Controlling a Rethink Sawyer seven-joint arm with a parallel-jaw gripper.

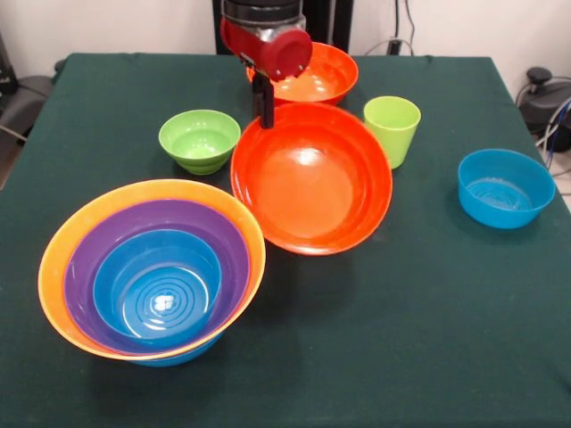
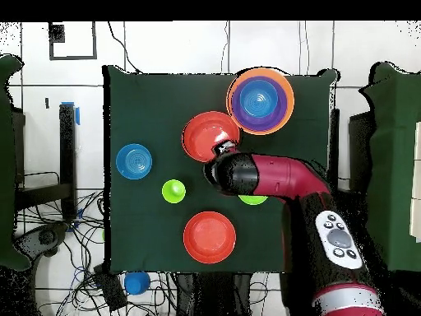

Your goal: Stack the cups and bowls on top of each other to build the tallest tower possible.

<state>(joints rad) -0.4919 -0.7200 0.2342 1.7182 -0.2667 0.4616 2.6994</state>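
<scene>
My gripper [image 1: 262, 114] is shut on the far rim of a red-orange bowl [image 1: 312, 183], which hangs tilted with its inside facing the front view. From overhead, the gripper [image 2: 220, 149] meets this bowl [image 2: 207, 134] at its edge, just beside the tower [image 2: 261, 100]. The tower [image 1: 152, 267] is an orange bowl holding a purple one and a blue one, with a blue bowl under them. On the cloth stand a second red-orange bowl [image 1: 317, 76], a small lime-green bowl [image 1: 200, 140], the lime-green cup [image 1: 392, 129] and a lone blue bowl [image 1: 504, 187].
The table [image 1: 428, 339] wears a dark green cloth. In the overhead view the arm [image 2: 288, 183] hides most of the small green bowl [image 2: 252, 200]. A blue round thing [image 2: 136, 282] lies among cables off the table's edge.
</scene>
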